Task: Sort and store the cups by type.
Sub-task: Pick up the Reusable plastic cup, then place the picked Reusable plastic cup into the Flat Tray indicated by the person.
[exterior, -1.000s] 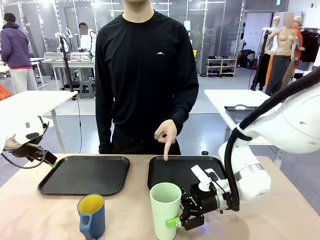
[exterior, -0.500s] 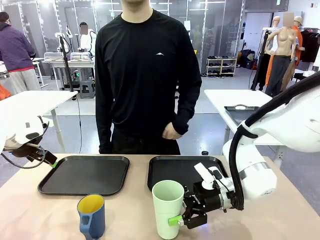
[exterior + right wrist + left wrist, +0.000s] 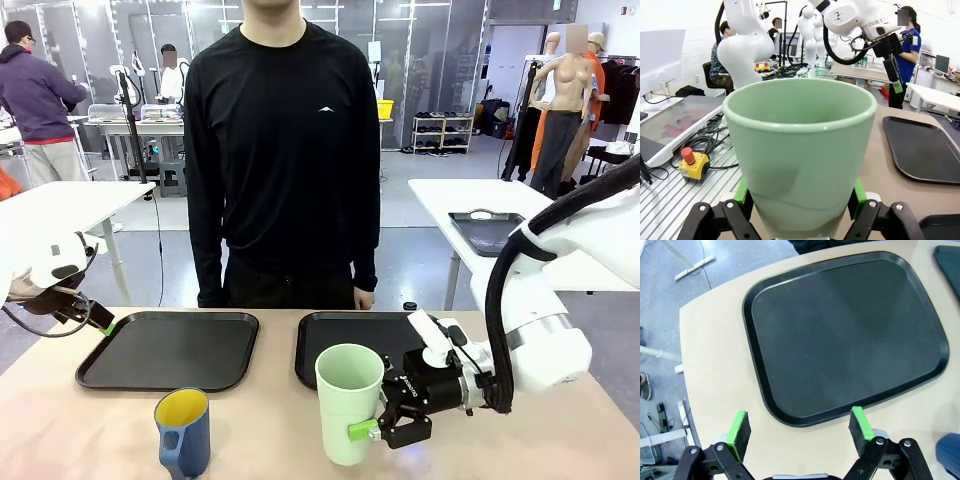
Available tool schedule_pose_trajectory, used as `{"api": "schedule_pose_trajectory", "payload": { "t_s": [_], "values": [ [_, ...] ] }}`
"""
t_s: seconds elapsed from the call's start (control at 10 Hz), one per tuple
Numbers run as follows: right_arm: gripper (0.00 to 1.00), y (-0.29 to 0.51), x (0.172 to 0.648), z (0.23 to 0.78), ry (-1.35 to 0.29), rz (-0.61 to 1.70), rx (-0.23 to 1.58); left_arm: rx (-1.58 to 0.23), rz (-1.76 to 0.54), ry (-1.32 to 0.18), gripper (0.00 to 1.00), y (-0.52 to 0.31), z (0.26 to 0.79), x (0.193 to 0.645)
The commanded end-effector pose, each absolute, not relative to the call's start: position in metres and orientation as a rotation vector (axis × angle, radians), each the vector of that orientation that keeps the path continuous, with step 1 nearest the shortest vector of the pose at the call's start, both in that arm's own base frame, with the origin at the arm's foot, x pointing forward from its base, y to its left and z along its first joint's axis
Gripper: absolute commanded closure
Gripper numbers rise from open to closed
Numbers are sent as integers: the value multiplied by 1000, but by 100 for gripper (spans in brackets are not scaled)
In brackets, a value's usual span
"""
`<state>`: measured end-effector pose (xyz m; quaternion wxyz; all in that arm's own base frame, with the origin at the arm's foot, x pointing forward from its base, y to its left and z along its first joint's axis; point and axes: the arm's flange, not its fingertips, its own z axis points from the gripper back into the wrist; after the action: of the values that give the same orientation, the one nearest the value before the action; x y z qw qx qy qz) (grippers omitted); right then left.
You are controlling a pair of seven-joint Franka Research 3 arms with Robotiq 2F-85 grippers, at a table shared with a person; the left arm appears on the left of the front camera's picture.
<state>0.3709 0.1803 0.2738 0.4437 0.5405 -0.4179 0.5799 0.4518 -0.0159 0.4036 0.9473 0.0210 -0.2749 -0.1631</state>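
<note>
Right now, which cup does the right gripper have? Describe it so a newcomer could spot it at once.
At the near edge of the table, in front of the right-hand black tray, is a tall pale mint-green tumbler clamped by the right gripper. It has no handle, unlike the shorter dark blue mug with a yellow inside farther left.
</note>
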Motion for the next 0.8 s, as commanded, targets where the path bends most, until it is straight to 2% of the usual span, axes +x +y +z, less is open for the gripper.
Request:
{"api": "schedule_pose_trajectory", "payload": {
  "t_s": [0.0, 0.1, 0.7],
  "values": [
    [55, 177, 368, 277, -1091, 1414, 1327, 49, -339, -560, 0, -13, 404, 452],
    [55, 180, 371, 274, -1036, 1438, 1340, 49, -339, -560, 0, -13, 404, 452],
    [55, 180, 371, 274, -1036, 1438, 1340, 49, -339, -560, 0, -13, 404, 452]
  ]
}}
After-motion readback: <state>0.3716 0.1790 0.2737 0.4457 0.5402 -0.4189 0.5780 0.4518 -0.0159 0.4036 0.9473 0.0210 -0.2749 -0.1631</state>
